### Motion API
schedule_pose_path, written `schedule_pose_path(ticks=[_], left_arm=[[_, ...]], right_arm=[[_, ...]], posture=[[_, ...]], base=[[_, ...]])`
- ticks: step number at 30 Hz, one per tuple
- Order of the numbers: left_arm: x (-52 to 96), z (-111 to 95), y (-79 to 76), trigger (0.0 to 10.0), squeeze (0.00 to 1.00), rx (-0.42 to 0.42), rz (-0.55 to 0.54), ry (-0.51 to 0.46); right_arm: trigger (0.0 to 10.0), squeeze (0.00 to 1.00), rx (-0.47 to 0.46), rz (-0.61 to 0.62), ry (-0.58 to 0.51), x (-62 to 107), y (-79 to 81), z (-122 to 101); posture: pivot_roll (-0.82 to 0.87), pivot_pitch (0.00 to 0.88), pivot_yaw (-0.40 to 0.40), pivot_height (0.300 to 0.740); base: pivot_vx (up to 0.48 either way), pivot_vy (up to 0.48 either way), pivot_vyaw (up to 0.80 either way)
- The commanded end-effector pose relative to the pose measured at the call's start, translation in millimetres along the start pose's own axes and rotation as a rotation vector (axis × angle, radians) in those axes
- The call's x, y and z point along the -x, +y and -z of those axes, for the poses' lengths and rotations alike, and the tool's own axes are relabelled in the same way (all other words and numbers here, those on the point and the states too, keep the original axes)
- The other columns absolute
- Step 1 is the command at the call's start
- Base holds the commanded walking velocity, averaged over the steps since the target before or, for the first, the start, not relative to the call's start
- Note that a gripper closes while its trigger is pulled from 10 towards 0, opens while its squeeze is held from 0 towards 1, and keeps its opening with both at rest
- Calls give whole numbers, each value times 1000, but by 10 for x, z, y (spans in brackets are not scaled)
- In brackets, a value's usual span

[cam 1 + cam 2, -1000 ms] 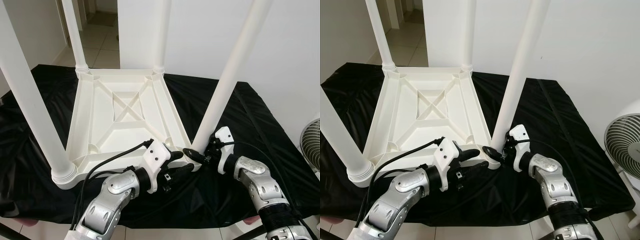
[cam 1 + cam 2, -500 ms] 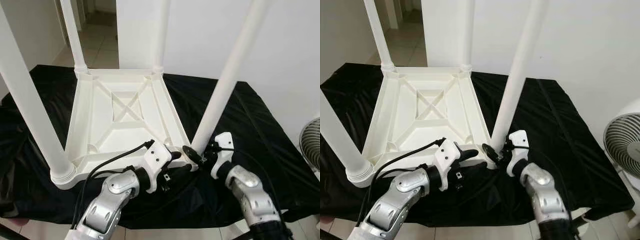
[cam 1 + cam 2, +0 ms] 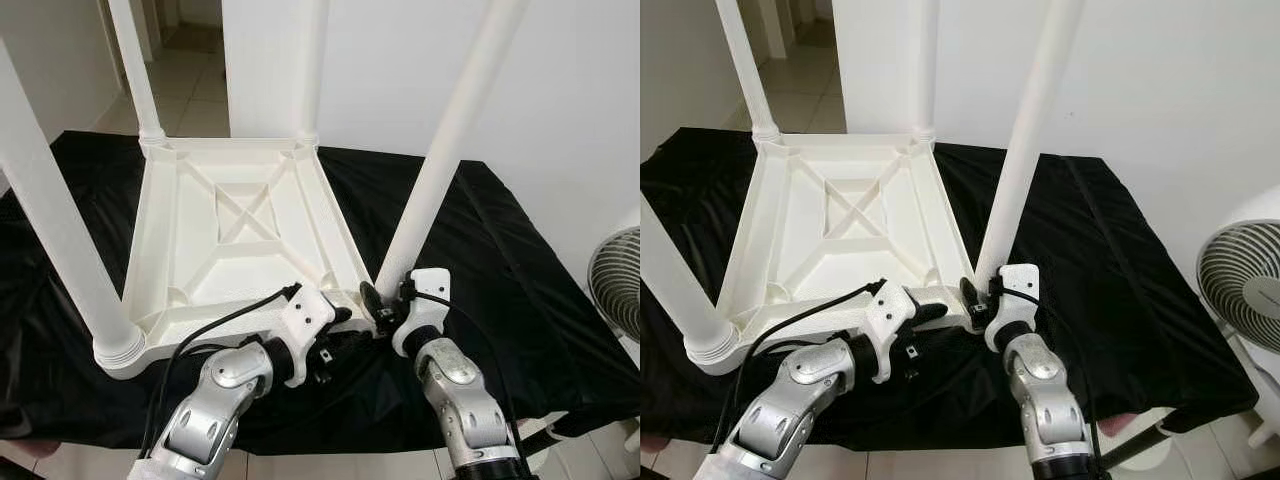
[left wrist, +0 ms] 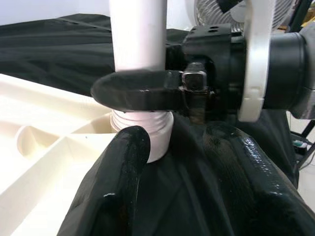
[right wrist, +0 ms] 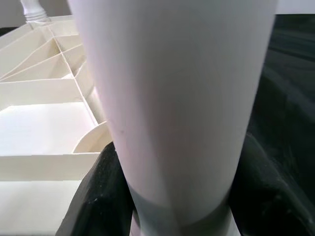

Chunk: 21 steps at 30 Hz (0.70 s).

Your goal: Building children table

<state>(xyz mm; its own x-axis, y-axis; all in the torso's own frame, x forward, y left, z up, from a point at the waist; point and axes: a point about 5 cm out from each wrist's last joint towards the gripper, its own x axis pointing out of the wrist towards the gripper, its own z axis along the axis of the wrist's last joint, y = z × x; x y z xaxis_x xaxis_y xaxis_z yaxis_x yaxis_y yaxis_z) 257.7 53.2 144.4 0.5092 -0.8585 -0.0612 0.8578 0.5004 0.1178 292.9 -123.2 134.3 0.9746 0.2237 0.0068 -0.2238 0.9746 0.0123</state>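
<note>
A white plastic children's table (image 3: 240, 220) lies upside down on a black cloth (image 3: 500, 250), its legs pointing up. At the base of the near right leg (image 3: 440, 150) my right gripper (image 3: 383, 305) is shut on the leg; the right wrist view has that leg (image 5: 172, 98) up close, with a black finger (image 5: 93, 201) on either side of it. My left gripper (image 3: 343, 330) is held open above the cloth just in front of the same corner. Its two fingers (image 4: 123, 162) point at the leg's ribbed collar (image 4: 142, 132) without touching it.
The other three legs stand at the near left (image 3: 60, 240), far left (image 3: 135, 70) and far right (image 3: 310, 70) corners. A white fan (image 3: 615, 290) stands past the cloth's right edge. A white wall rises behind, and a tiled doorway (image 3: 190, 90) opens at the far left.
My right gripper has turned about the base of the near right leg. The left gripper has hardly moved. The camera shifted slightly.
</note>
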Motion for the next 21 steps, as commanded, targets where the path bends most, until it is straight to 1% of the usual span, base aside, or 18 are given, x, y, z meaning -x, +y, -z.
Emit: schedule_pose_path(ticks=[1, 2, 3, 4, 5, 6, 7, 9, 11, 12, 14, 18, 19, 20, 21], left_arm=[[-14, 24, 78, 10000, 0, 11, -103, 14], [-12, 26, 138, 10000, 0, 16, -131, 20], [-12, 26, 138, 10000, 0, 16, -131, 20], [-11, 21, 188, 10000, 0, 25, -155, 20], [-11, 21, 188, 10000, 0, 25, -155, 20], [-4, -4, 240, 10000, 0, 28, -179, 11], [2, -26, 285, 10000, 0, 37, -209, 5], [8, -47, 323, 10000, 0, 38, -237, -2], [9, -48, 326, 10000, 0, 37, -240, -2], [12, -43, 344, 10000, 0, 35, -257, 2], [20, -27, 382, 10000, 0, 36, -291, 17], [23, -21, 421, 10000, 0, 39, -320, 27], [28, -21, 454, 10000, 0, 40, -346, 32], [32, -22, 474, 10000, 0, 41, -364, 34], [40, -14, 507, 10000, 0, 42, -394, 45]], right_arm=[[0, 0, 16, 91, 14, -15, -47, -3], [0, 0, -10, 121, 21, -32, 19, 5], [0, 0, -10, 121, 21, -32, 19, 5], [0, 0, -26, 125, 26, -42, 90, 5], [0, 0, -26, 125, 26, -42, 90, 5], [2941, 0, -31, 113, 15, -41, 131, -16], [10000, 0, -26, 111, 12, -35, 129, -20], [10000, 0, 3, 131, 10, -29, 98, -21], [10000, 0, 10, 138, 11, -29, 91, -18], [10000, 1000, -2, 127, 2, -31, 99, -30], [10000, 1000, -18, 101, -19, -40, 109, -65], [10000, 1000, -3, 104, -32, -45, 98, -99], [10000, 192, 5, 84, -48, -36, 86, -134], [10000, 0, 9, 67, -59, -28, 81, -158], [10000, 0, 23, 63, -77, -12, 58, -192]], posture=[[-33, 59, -86, 740], [-33, 54, -84, 740], [-33, 54, -84, 740], [-31, 52, -83, 740], [-31, 52, -83, 740], [-32, 49, -74, 740], [-31, 47, -72, 740], [-27, 41, -68, 740], [-27, 41, -68, 740], [-27, 37, -66, 740], [-23, 30, -65, 740], [-18, 29, -65, 740], [-16, 31, -64, 740], [-16, 31, -64, 740], [-13, 40, -64, 740]], base=[[0, 0, 0], [0, 0, 0], [0, 0, 0], [0, 0, 0], [0, 0, 0], [0, 0, 0], [0, 0, 0], [0, 0, 0], [0, 0, 0], [0, 0, 0], [0, 0, 0], [0, 0, 0], [0, 0, 0], [0, 0, 0], [0, 0, 0]])
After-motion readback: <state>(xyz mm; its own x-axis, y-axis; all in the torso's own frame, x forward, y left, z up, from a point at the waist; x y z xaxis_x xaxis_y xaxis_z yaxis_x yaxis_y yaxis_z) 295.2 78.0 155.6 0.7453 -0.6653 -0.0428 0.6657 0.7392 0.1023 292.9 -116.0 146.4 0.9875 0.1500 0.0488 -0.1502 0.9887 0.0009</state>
